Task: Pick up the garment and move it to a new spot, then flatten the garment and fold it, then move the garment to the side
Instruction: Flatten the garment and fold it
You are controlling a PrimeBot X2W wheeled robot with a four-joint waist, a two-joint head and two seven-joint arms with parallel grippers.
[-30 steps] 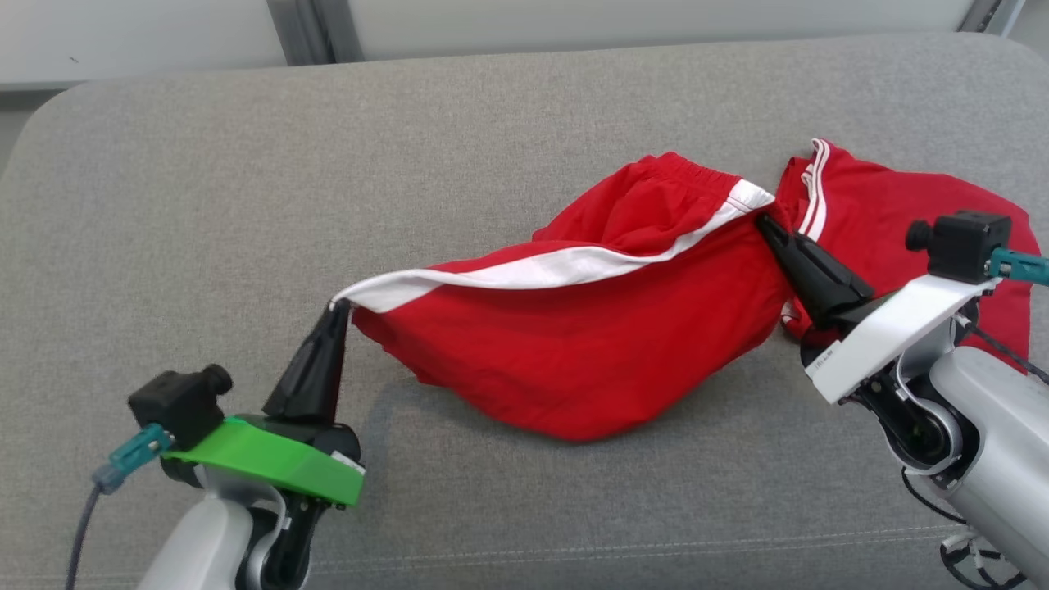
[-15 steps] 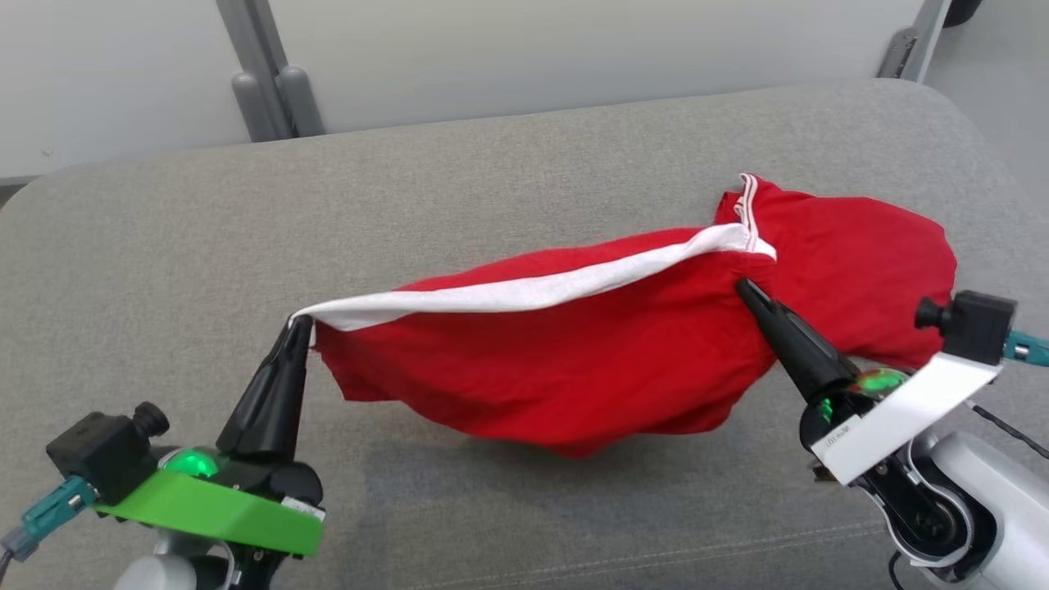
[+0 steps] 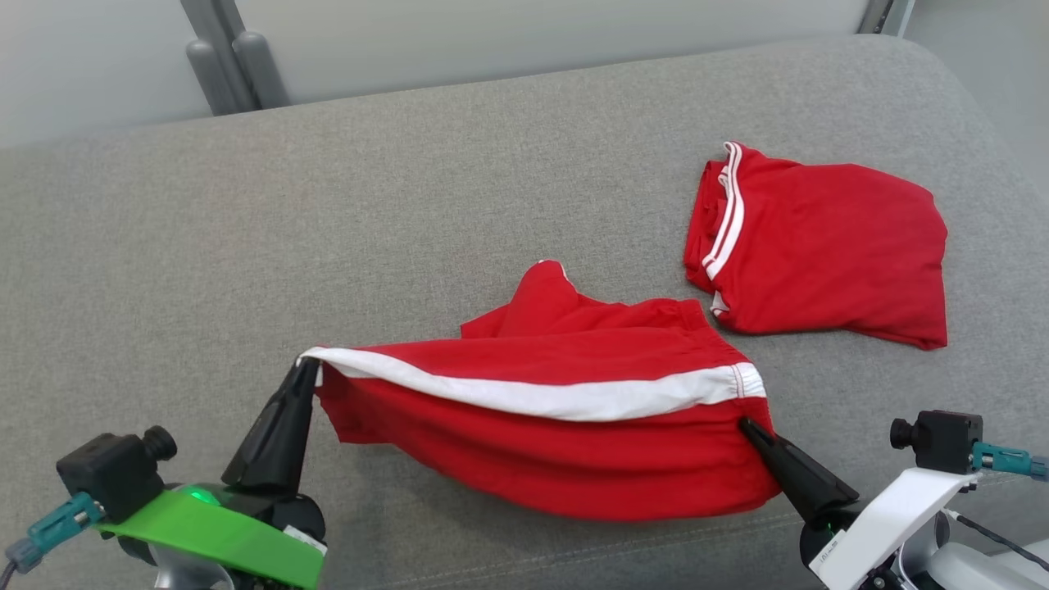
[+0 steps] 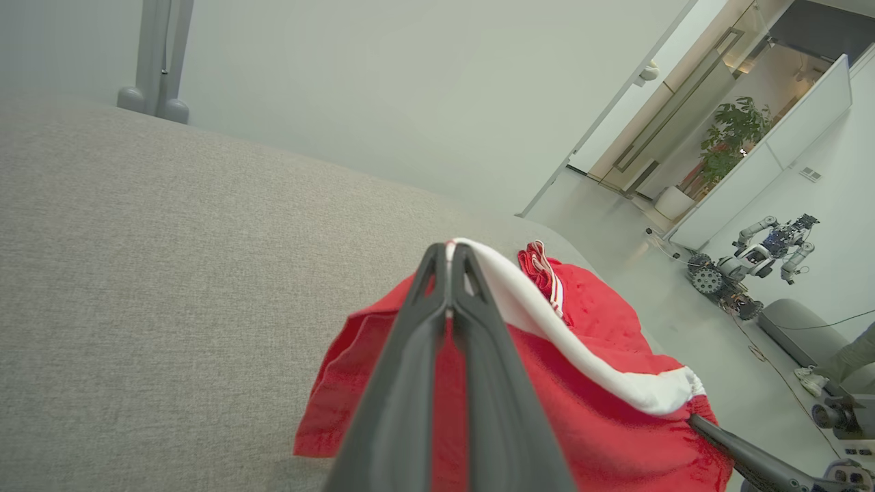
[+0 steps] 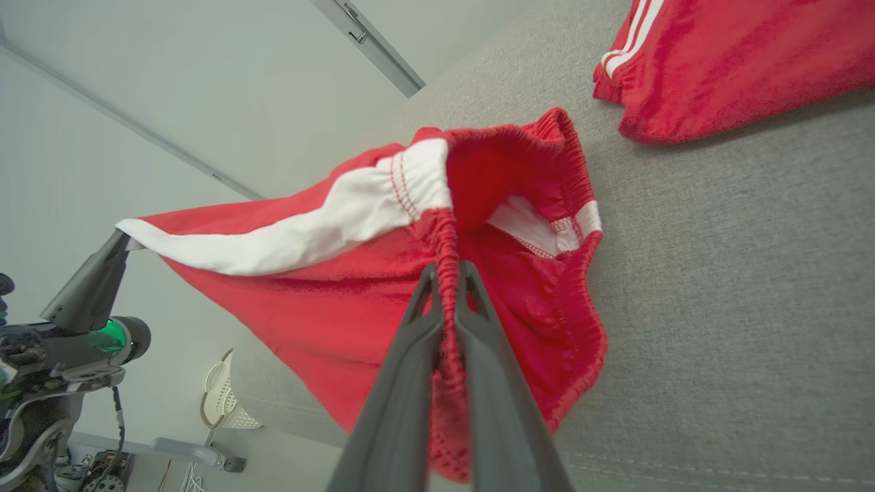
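Pincers (image 3: pixel 309 366) (image 3: pixel 745 424), two, clamp one garment (image 3: pixel 565 463); other garment (image 3: pixel 828 246) apart.

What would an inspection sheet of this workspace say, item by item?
Surface: grey fabric cushion, nothing spilled.
Job's things: red shorts with a white stripe, held stretched between both grippers.
Clutter: folded red garment, lying apart at the far right.
Grippers: left gripper shut on the stripe's end; right gripper shut on the waistband.
Cables: left wrist cable and right wrist cable, teal plugs, both clear of the cloth.
Surroundings: pale wall, grey posts; potted plant and another robot across the room.
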